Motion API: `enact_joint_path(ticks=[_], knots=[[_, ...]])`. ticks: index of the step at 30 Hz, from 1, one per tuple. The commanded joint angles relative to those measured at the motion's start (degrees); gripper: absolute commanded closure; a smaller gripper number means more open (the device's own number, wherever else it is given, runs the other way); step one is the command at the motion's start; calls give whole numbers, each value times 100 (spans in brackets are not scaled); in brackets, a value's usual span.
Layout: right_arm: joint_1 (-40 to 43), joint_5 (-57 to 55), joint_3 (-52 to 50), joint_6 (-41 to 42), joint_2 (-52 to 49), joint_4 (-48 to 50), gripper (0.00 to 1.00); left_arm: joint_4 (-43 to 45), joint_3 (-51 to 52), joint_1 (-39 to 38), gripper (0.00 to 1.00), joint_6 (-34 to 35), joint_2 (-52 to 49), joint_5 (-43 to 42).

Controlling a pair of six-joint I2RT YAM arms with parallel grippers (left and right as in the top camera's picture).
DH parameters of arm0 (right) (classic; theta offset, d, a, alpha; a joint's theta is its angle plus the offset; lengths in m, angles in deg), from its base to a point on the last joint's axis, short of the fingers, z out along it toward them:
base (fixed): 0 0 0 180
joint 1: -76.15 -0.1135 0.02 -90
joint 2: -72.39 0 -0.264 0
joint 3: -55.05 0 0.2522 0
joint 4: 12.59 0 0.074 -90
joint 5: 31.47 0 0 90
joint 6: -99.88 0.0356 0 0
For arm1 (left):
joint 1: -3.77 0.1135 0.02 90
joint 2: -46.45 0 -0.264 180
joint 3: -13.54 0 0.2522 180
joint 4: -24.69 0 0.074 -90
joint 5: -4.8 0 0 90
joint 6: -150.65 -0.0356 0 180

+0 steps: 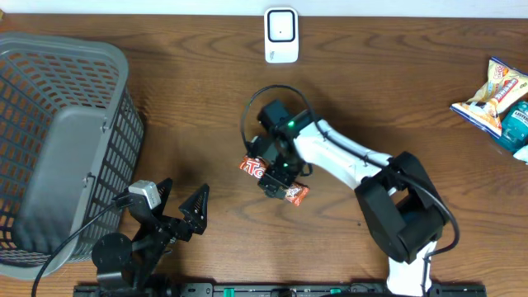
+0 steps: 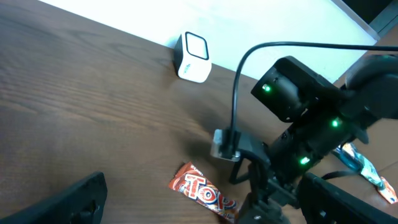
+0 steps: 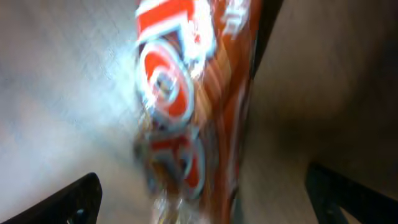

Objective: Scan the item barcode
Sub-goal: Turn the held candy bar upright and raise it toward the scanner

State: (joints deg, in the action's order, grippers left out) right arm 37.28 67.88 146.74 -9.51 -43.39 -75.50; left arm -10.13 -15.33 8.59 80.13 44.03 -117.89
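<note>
Directly under wide right claw [image 1: 277,176]: glossy crinkled wrapper [image 1: 251,167]; left claw [image 1: 184,195] wide too.

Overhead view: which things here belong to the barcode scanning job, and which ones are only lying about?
For the job: red snack bar; white scanner.
Lying about: grey basket; yellow snack bag; blue packet.
</note>
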Motion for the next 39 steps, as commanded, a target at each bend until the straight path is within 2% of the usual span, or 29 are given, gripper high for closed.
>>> enact_joint_path(ticks=[1,8,9,10,11,13,14,15,18,21,23,26,30,34,37,39], knots=[[-315,-977,-214,483,-37,221,1,7,2,20,2,-11,31,-33],[-798,-1698,-614,673,-42,824,1,7,2,20,2,-11,31,-33],[-796,-1694,-726,673,-48,898,2,7,2,20,2,-11,31,-33],[-793,-1685,-831,673,-59,949,8,7,2,20,2,-11,31,-33],[-793,-1663,-914,675,-59,960,20,7,2,20,2,-11,31,-33],[-793,-1650,-1082,787,-59,957,73,7,2,20,2,-11,31,-33],[-793,-1650,-1123,903,-59,955,89,7,2,20,2,-11,31,-33],[-793,-1648,-1161,1043,-59,955,92,7,2,20,2,-11,31,-33],[-745,-1628,-1215,1167,-59,938,99,7,2,20,2,-11,31,-33],[-636,-1340,-1178,1167,-57,925,99,7,2,20,2,-11,31,-33],[-511,-826,-984,1165,-57,719,99,7,2,20,2,-11,31,-33],[-160,540,-435,1012,-57,133,99,7,2,20,2,-11,31,-33],[584,3163,232,-341,-57,-809,99,7,2,20,2,-11,31,-33],[1246,4850,304,-1423,-57,-1220,99,7,2,20,2,-11,31,-33],[1604,6299,297,-2763,-57,-1694,99,7,2,20,2,-11,31,-33],[1759,6850,297,-3453,-57,-1908,99,7,2,20,2,-11,31,-33]])
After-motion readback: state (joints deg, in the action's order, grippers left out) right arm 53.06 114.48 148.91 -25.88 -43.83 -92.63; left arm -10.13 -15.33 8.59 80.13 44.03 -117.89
